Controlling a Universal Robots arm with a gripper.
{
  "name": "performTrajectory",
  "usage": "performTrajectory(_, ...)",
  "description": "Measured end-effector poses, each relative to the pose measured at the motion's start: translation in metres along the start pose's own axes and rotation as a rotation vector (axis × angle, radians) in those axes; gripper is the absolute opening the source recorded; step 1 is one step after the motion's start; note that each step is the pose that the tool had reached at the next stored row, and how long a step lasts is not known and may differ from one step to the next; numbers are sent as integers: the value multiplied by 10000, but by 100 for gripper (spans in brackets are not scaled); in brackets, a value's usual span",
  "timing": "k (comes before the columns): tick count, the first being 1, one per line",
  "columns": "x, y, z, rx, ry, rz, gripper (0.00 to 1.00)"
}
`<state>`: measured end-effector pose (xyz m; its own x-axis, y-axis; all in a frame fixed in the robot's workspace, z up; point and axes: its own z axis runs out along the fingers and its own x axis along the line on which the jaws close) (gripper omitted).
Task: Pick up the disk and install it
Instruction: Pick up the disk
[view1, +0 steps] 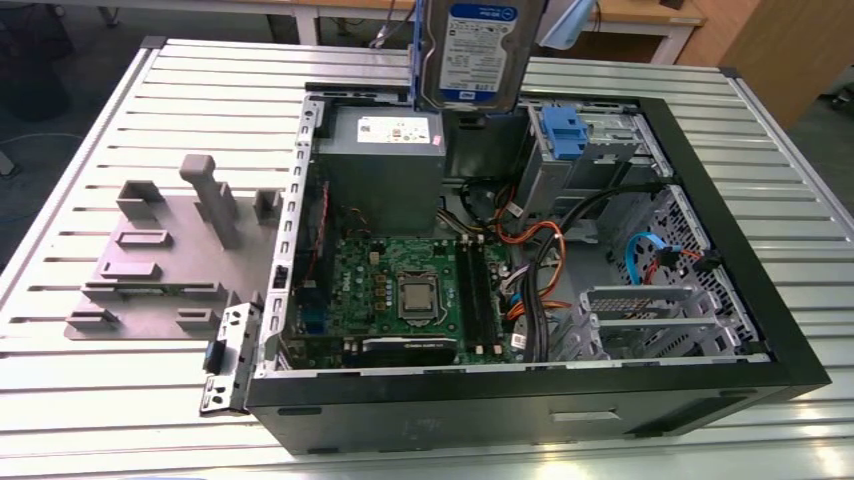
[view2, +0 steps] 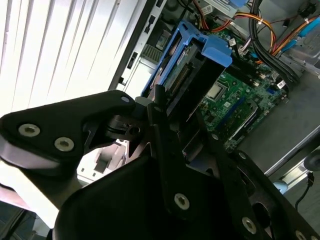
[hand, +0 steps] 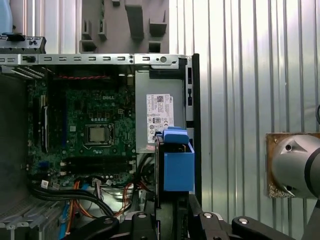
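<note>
The disk (view1: 474, 50), a silver-grey drive with a white-and-blue label, is held upright in the air over the open computer case (view1: 534, 395). It is poised above the power supply (view1: 384, 150), toward the far edge of the counter (view1: 120, 420) in the exterior view. Its blue carrier bracket (hand: 178, 162) is seen end-on in both wrist views, and the jaws are closed on the disk's upper end, with nothing else gripped. Just beside and below the disk, a metal cage topped by a blue-handled carrier (view1: 561, 135) is seen, with orange and black cables (view1: 534, 240) looped beneath it and the motherboard (view1: 400, 290) exposed. A grey slotted holder (view1: 147, 260) is seen with a green memory stick in one slot near the counter's edge at the exterior view's left. A tilt in the grip is judged the main hazard: the bracket could be snagged on the cage rim or cables, or the drive dropped onto the board.
</note>
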<state>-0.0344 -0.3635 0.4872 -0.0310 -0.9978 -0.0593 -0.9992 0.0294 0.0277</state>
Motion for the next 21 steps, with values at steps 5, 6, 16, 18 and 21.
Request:
performTrajectory(5, 43, -8, -2, 1, 5, 1, 35)
performTrajectory(6, 43, -8, -3, 0, 6, 2, 35)
performTrajectory(16, 60, -12, -5, 0, 8, 0, 35)
performTrajectory(18, 82, -17, -5, 0, 7, 1, 35)
performTrajectory(21, 128, -27, -8, 1, 7, 1, 35)
